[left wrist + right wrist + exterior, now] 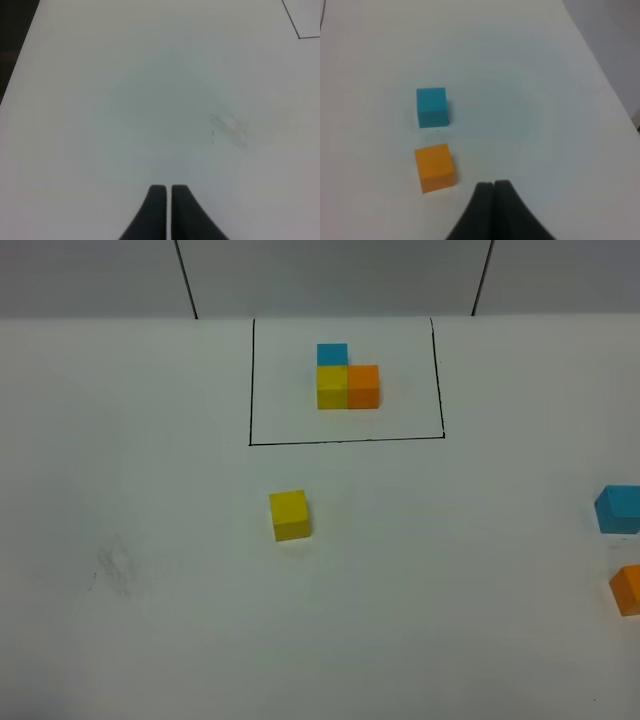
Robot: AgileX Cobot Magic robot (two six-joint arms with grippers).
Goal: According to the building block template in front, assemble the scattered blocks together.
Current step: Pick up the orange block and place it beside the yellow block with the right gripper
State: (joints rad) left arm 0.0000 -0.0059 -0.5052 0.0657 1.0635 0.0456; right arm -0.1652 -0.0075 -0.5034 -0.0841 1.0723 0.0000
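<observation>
The template [347,378] is a blue, yellow and orange cube trio inside a thin black rectangle at the back middle of the white table. A loose yellow cube [289,515] sits in front of the frame. A loose light blue cube [619,508] and an orange cube [628,589] lie at the right edge; both show in the right wrist view, blue [432,106] and orange [435,166]. My right gripper [493,185] is shut and empty, just beside the orange cube. My left gripper [165,188] is shut and empty over bare table. Neither arm shows in the exterior view.
A corner of the black frame line [299,36] shows in the left wrist view. A faint grey smudge [229,127] marks the table at the left. The table's left edge [20,55] borders a dark floor. A grey wall [330,275] stands behind.
</observation>
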